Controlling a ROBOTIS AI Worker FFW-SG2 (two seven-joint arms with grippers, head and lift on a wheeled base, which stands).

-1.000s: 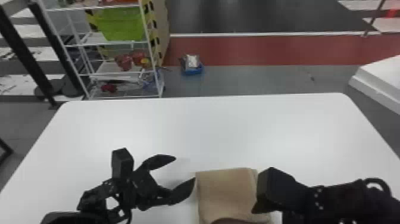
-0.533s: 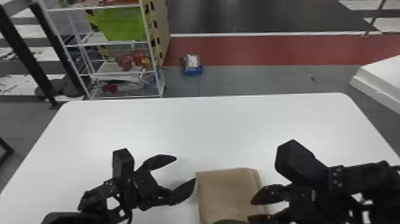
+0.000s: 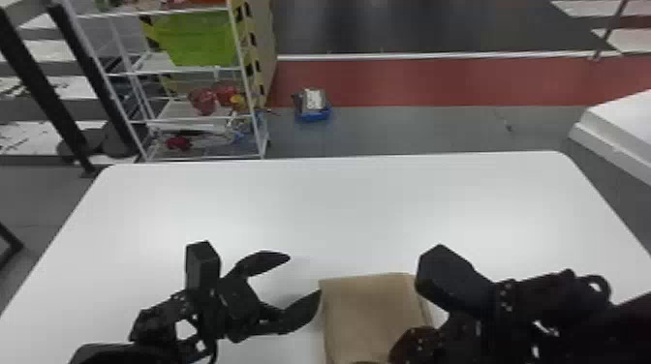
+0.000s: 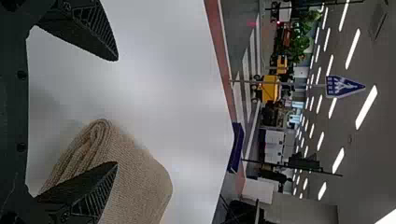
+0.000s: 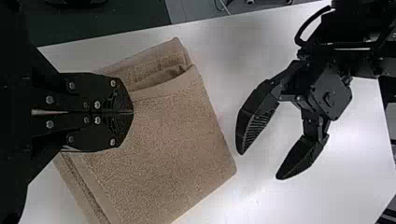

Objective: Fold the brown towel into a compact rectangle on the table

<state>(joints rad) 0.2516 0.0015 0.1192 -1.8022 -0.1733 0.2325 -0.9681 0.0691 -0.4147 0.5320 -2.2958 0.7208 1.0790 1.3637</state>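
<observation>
"What's differing in the head view?"

"Since half a second ago, the right gripper is shifting leftward, over the brown towel's near right part. The left gripper is staying put, spreading its fingers beside the brown towel's left edge. The towel is lying folded at the near middle of the table, keeping its place."

"And edges, room?"

"White tabletop is stretching from the towel's far edge to the table's far edge, with two rounded corners showing. I'm counting one towel, two grippers, one table, and one green bin sitting on a rack."

"Left wrist view?"

"The left gripper is gaping, holding nothing. One finger is overlapping the towel, the other is hanging over bare tabletop. Whether it's touching cloth, I'm not able to tell."

"Right wrist view?"

"The right gripper is pressing its two fingers together over the towel; I'm seeing no cloth between them. Layers are showing along two towel edges, one lying near a table edge. Tabletop is separating the towel from the left gripper."
</observation>
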